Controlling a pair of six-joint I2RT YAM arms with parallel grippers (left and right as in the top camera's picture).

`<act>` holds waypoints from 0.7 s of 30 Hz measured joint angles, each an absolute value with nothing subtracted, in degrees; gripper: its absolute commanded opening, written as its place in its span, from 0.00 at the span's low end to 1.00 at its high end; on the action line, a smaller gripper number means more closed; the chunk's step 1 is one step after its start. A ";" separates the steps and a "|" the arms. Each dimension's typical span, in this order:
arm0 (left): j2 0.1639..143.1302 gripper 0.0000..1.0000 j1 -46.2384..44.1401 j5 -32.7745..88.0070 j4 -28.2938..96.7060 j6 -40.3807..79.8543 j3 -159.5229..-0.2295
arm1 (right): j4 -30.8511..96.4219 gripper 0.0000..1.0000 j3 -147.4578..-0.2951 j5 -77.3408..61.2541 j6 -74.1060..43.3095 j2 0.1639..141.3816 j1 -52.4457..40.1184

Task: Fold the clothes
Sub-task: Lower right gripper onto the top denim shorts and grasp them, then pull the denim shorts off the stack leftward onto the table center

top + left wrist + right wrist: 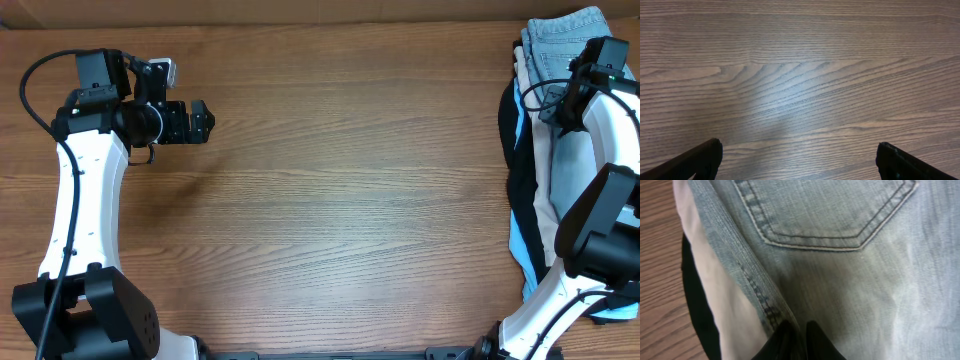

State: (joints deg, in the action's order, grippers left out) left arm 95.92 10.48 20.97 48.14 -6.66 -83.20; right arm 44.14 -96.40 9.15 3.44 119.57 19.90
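The light-blue denim shorts (565,40) lie on top of a clothes pile at the table's far right edge. Beige shorts (545,190), a black garment (512,130) and a sky-blue garment (522,250) lie under them. My right gripper (562,100) is down on the pile. In the right wrist view its fingers (801,335) are pinched together on the side seam of the denim shorts (840,275), below a back pocket (825,210). Beige cloth (725,295) and black cloth (697,305) show beside it. My left gripper (205,120) is open and empty over bare wood (799,160).
The wooden table (350,180) spans the view. The clothes pile hangs along its right edge, partly hidden by my right arm (610,150). My left arm (80,190) stands at the far left.
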 measured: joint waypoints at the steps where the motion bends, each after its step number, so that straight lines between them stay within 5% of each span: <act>1: 95.92 1.00 10.48 20.97 48.14 -6.66 -83.20 | 43.88 0.16 -96.38 8.69 3.42 119.57 19.90; 8: 95.92 1.00 10.48 20.97 48.12 -6.66 -83.20 | 40.69 0.19 -92.73 6.57 3.44 119.55 19.90; 12: 95.92 1.00 10.48 20.99 47.94 -6.66 -83.20 | 40.40 0.04 -92.05 6.20 3.25 119.55 19.90; 21: 95.92 1.00 10.48 20.97 46.57 -6.63 -84.05 | 52.27 0.04 -99.04 4.14 3.20 117.14 19.25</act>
State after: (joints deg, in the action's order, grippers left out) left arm 95.92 10.48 20.97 46.57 -6.63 -84.05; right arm 52.27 -99.04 4.14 3.20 117.14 19.25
